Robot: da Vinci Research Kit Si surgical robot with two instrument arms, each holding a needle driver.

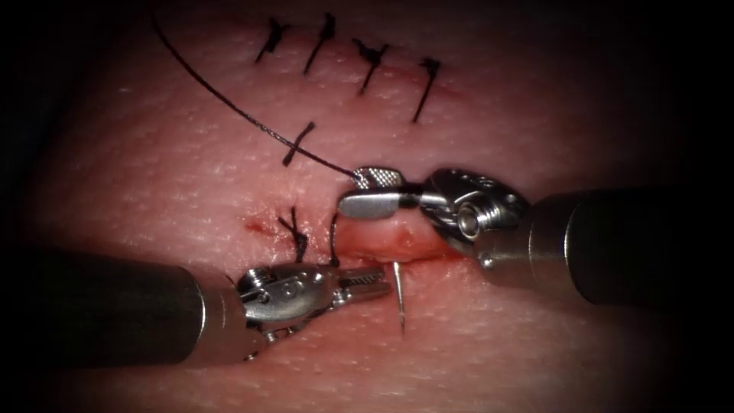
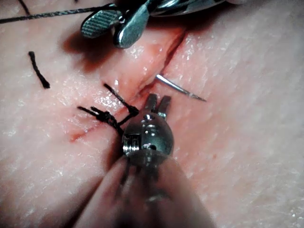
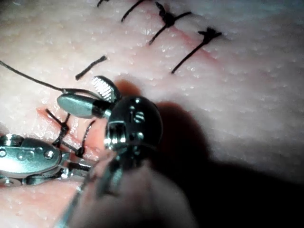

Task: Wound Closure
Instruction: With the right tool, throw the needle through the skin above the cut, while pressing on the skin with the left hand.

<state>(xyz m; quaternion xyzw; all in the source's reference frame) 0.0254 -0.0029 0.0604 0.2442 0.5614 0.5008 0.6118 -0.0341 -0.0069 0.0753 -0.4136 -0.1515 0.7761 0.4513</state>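
Tissue around left pincer apart, right pincer apart, needle emerging beside cut.

Your needle stands in the tissue just below the cut, tip out. Your left tool sits just left of it; your right tool lies above the cut, thread running up-left.

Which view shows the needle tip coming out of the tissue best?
The left wrist view: the needle emerges bare from the cut's edge, nothing covering it. The endoscope view shows it too, foreshortened, beside the left tool, whose jaws are open.
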